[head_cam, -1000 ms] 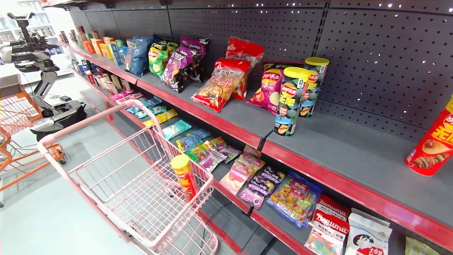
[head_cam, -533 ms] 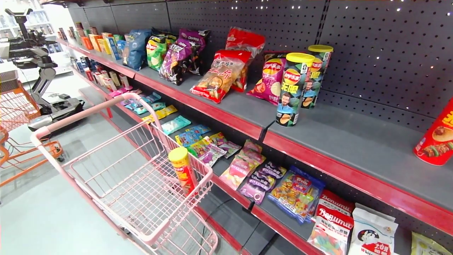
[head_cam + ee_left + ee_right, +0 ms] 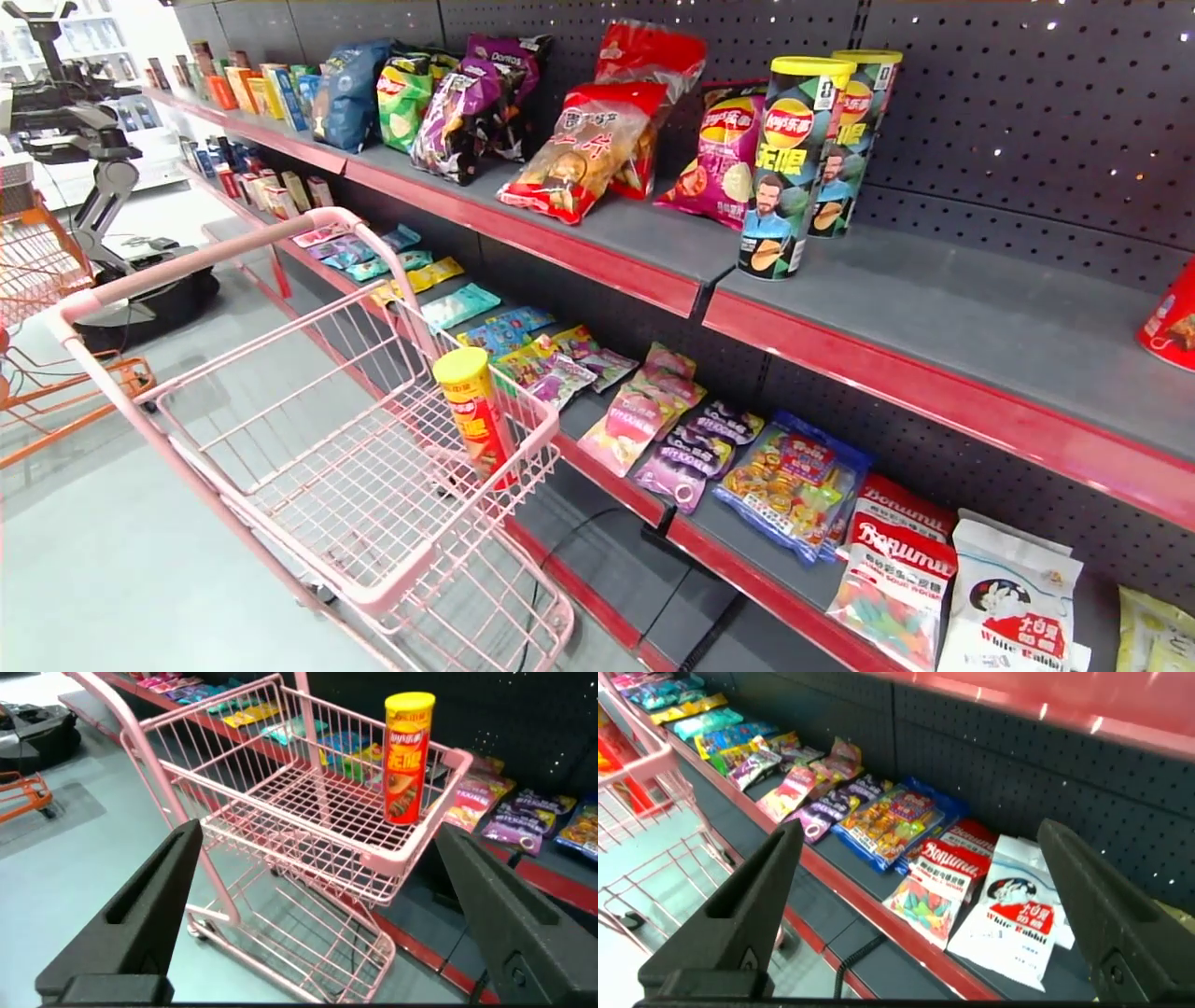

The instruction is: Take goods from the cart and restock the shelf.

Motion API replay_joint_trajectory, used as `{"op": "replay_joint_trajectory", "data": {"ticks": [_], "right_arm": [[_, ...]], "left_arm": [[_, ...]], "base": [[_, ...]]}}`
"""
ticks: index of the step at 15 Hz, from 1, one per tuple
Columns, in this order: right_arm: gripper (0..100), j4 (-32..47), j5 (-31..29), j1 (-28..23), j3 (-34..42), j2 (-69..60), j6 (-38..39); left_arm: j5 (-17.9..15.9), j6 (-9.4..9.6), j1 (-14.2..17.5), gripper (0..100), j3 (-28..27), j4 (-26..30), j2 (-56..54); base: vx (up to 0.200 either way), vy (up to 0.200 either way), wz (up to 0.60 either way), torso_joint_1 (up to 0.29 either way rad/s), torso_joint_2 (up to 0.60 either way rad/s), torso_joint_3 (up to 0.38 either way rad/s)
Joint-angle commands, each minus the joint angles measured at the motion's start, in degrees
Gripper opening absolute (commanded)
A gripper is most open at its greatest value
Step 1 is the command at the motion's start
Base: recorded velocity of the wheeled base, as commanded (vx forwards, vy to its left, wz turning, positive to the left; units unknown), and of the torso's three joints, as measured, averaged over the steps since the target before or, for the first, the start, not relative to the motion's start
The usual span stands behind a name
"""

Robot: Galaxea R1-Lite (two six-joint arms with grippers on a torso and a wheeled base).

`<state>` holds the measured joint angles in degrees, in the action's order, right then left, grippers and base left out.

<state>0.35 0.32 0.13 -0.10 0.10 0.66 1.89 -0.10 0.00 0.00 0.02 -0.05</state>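
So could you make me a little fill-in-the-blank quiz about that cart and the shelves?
The cart has a ___ frame.
Inside it stands ___ chip can, upright against the cart's front wall.
That can's lid is ___.
On the upper shelf, ___ dark cans with yellow lids stand close together.

Missing words: pink; one; yellow; two.
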Motion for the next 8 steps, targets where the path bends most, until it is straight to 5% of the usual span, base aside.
{"op": "replay_joint_trajectory", "data": {"ticks": [1, 4, 5, 6, 7, 8], "right_arm": [[100, 0.0, 0.03, 0.04, 0.01, -0.01, -0.04], [100, 0.0, -0.05, 0.04, 0.01, -0.01, 0.57], [100, 0.0, -0.05, 0.04, 0.01, -0.01, 0.92], [100, 0.0, 0.03, 0.04, 0.01, -0.01, 0.92], [100, 0.0, -0.05, 0.04, 0.01, -0.01, 0.84], [100, 0.0, 0.03, 0.04, 0.01, -0.01, 0.75]], "left_arm": [[-0.04, -0.08, 0.0, 100, 0.0, -0.02, 0.05], [-3.03, -0.08, 0.0, 100, -1.05, -0.38, 0.05], [-3.03, -2.54, -2.11, 100, -14.85, -1.25, 12.88], [-1.54, -6.85, -2.2, 100, -23.55, -1.34, 21.93], [0.75, -9.04, -2.2, 100, -33.4, -0.99, 32.83], [0.48, -7.9, -2.29, 100, -34.28, -1.78, 40.13]], "base": [[0.0, 0.0, 0.0, -0.173, 0.53, 0.354], [0.0, 0.0, 0.0, -0.085, 0.25, 0.162], [0.0, 0.0, 0.0, -0.017, 0.07, 0.051], [0.0, 0.0, 0.0, 0.0, 0.0, 0.0], [0.0, 0.0, 0.0, 0.0, 0.0, 0.0], [0.0, 0.0, 0.0, 0.0, 0.0, 0.0]]}}
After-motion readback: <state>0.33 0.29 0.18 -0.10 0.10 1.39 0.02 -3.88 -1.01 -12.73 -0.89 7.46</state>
